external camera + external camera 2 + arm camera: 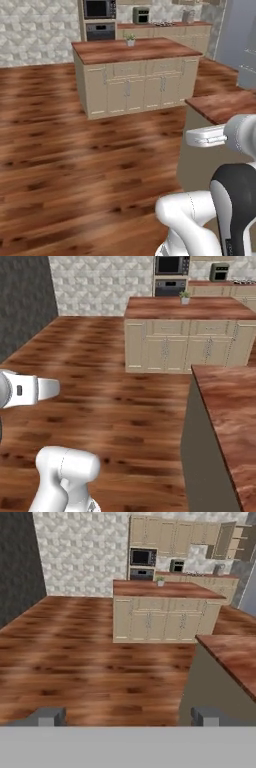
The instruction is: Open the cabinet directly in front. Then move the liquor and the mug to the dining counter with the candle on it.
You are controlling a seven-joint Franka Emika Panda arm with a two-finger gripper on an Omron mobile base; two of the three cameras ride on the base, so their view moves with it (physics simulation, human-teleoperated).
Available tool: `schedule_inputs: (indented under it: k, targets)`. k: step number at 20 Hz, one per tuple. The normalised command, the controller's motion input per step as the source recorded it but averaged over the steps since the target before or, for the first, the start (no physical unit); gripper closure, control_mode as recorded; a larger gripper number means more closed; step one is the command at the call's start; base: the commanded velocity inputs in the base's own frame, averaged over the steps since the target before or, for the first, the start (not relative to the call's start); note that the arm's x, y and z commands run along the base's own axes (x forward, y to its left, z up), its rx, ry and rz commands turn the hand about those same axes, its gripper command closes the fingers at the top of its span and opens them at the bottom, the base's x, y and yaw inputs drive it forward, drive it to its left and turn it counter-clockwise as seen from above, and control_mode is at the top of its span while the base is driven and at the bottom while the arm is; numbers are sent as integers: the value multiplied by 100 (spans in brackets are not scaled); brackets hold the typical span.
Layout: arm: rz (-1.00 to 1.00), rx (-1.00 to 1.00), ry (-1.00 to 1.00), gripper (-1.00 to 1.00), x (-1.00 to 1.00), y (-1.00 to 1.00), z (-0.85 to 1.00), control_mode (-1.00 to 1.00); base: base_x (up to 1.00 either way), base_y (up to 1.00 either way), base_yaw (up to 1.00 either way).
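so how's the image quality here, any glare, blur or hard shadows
Left base view: flat, even light, soft streaky sheen on the wood floor, no hard shadows; far wall oven slightly soft. Right base view: same even light, island fairly crisp, left wall dark. Hand view: coarser and blurrier, far cabinets smeared, the open hand has blocky grey fingertips.

The dining counter (225, 406) is a reddish-brown wood-grain tabletop on a grey side wall, and it stands close on the right side; the visible part of it is bare. Far at the back wall, the beige cabinet (227, 539) hangs high at the right end of the row of wall cabinets. One of its doors stands open and shows the shelves inside.
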Motion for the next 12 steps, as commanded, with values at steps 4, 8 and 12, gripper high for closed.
schedule_inputs:
  k: [4,8,12]
  targets:
    - [0,0,0,-100,0,0,0,100,100,0,0]
    - [0,0,0,-100,0,0,0,100,100,0,0]
    - [0,0,0,-100,0,0,0,100,100,5,1]
